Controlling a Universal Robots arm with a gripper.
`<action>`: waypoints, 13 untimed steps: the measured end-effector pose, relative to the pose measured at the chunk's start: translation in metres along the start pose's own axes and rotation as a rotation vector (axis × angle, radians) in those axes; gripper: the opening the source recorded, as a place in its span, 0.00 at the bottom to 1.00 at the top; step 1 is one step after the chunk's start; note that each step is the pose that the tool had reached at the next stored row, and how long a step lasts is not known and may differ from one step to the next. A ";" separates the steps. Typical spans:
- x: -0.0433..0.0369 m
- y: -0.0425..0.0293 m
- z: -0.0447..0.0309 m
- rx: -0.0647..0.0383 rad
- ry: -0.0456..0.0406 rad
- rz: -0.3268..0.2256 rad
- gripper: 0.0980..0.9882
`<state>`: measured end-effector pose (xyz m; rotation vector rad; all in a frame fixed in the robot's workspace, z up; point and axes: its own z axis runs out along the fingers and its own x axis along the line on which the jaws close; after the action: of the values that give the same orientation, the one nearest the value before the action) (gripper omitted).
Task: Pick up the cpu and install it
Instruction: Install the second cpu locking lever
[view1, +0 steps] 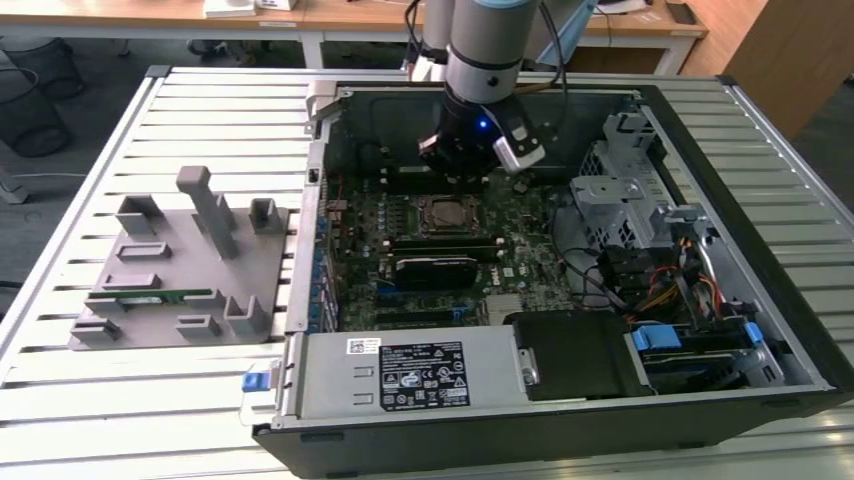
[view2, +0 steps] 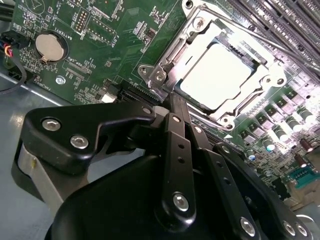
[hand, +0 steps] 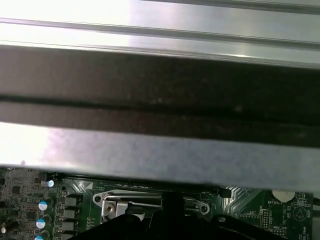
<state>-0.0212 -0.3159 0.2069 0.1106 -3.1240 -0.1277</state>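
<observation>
Your gripper (view1: 461, 165) hangs inside the open computer case (view1: 747, 400), above the far edge of the motherboard (view1: 354, 255), just beyond the socket (view1: 447, 215). The cpu (view2: 215, 75) already lies flat in that socket, framed by the metal retention bracket (view2: 162, 75), which keeps the chip square over its contacts. In the second wrist view the jaws are together, holding nothing, with their tips just short of the bracket's near corner and apart from the chip. The grey parts tray (view1: 160, 290) sits on the slatted surface (view1: 200, 100) at the exterior view's left, right beside the case, and holds a green memory stick (view1: 158, 295).
</observation>
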 end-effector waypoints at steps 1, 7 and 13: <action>0.0000 -0.0006 0.0000 0.000 0.0000 0.000 0.01; 0.0001 -0.0046 -0.0003 0.000 -0.0001 0.000 0.01; 0.0002 -0.0046 -0.0114 0.000 -0.0001 0.000 0.01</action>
<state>-0.0209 -0.3215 0.2179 0.1105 -3.1241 -0.1274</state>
